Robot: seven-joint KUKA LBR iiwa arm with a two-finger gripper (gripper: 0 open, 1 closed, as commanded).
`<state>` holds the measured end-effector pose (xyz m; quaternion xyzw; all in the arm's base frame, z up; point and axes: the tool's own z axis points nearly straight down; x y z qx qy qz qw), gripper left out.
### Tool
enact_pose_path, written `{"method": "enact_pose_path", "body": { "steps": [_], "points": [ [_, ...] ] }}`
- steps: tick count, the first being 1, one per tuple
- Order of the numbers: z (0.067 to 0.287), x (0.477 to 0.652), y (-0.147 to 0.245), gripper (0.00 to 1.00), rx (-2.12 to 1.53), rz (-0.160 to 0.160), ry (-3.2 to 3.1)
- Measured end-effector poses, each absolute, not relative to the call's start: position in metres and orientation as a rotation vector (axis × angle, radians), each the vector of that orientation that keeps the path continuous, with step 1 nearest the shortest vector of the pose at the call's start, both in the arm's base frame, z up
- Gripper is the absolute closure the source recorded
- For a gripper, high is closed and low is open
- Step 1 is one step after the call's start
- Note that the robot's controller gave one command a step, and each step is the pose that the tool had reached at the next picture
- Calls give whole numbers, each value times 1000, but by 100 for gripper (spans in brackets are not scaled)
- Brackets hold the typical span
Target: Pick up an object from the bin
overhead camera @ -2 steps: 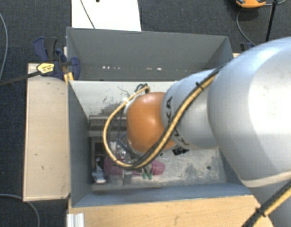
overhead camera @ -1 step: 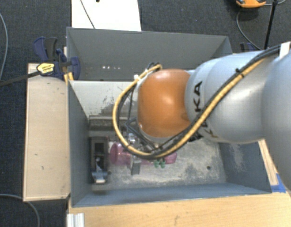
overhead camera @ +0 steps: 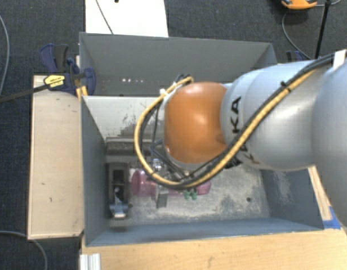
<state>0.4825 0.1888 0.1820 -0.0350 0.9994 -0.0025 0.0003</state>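
1. The gripper hangs low over the floor of the grey metal bin, left of centre and near the front wall. It is mostly hidden beneath the wrist, so whether it is spread or pressed together cannot be told.
2. Right at the gripper lies a pink plastic object, flat on the bin floor. Its left end pokes out past the wrist while the rest runs rightward under the robot; nothing shows it gripped.
3. Small green bits sit just beside the pink object's front edge, to the right of the gripper.
4. A black and grey elongated tool lies near the pink object, along the floor's left side, one end toward the front wall.
5. Above the gripper, the rounded orange cover caps the wrist, and a yellow cable loops around its left side.
6. The silver arm reaches in from the right, crossing the bin's right wall.
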Motion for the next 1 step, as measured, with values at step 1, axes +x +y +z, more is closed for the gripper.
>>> {"method": "enact_pose_path", "body": {
  "steps": [1],
  "points": [
    [225,483,186,100,-95,-11,3146]
  ]
}}
